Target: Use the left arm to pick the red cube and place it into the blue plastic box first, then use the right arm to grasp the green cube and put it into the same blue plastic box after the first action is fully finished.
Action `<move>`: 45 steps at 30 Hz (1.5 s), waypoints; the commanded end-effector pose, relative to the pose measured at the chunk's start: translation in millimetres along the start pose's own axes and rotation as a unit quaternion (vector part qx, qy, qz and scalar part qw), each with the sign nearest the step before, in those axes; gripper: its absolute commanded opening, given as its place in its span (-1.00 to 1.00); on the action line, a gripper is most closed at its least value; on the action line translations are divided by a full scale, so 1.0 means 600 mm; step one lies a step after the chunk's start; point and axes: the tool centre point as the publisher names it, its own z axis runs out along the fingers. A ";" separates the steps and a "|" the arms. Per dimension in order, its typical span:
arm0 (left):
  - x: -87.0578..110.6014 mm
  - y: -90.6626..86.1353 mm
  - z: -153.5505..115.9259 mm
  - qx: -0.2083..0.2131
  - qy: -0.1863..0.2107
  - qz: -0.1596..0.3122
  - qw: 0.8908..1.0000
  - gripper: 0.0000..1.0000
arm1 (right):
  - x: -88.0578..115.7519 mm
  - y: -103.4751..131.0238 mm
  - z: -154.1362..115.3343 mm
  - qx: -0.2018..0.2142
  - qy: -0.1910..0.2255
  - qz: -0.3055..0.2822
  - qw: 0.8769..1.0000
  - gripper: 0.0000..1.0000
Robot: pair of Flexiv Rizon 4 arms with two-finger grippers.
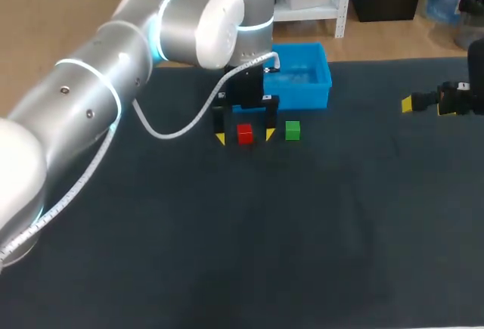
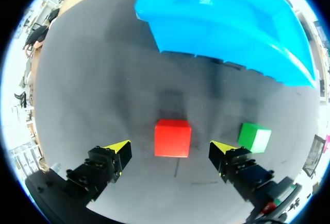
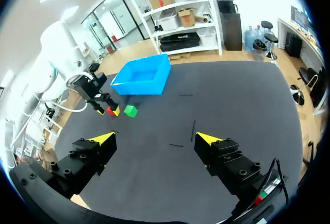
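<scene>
The red cube rests on the dark table between the open fingers of my left gripper, which straddles it without touching. The green cube sits just to its right, outside the right finger. Behind both stands the blue plastic box, with nothing in it. My right gripper is open and holds nothing, off at the table's right side, far from the cubes. In the right wrist view the left gripper shows over the red cube.
A white cable loops from the left arm over the table to the left of the cubes. The dark table stretches wide in front of the cubes and between the two arms.
</scene>
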 end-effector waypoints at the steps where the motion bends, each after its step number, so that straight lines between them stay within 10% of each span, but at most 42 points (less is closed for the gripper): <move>1: -0.005 -0.005 0.004 -0.001 0.001 -0.001 1.000 1.00 | -0.001 -0.001 0.000 0.000 0.001 0.000 1.000 1.00; 6: -0.005 -0.003 0.010 -0.004 0.001 -0.004 1.000 1.00 | -0.001 -0.001 0.000 0.000 0.001 0.000 1.000 1.00; 9: -0.005 -0.001 0.012 -0.005 0.002 -0.006 1.000 -0.01 | -0.001 -0.001 0.000 0.000 0.001 0.000 1.000 1.00; 13: -0.006 0.000 0.012 -0.005 0.001 -0.007 1.000 -0.80 | -0.001 -0.001 0.000 0.000 0.001 0.000 1.000 1.00; 28: -0.007 0.002 0.009 -0.004 -0.001 -0.003 1.000 -1.00 | -0.001 -0.001 0.000 0.000 0.001 0.000 1.000 1.00; 45: -0.019 0.015 -0.096 -0.009 -0.020 0.003 1.000 -1.00 | -0.001 -0.001 0.000 0.000 0.001 0.000 1.000 1.00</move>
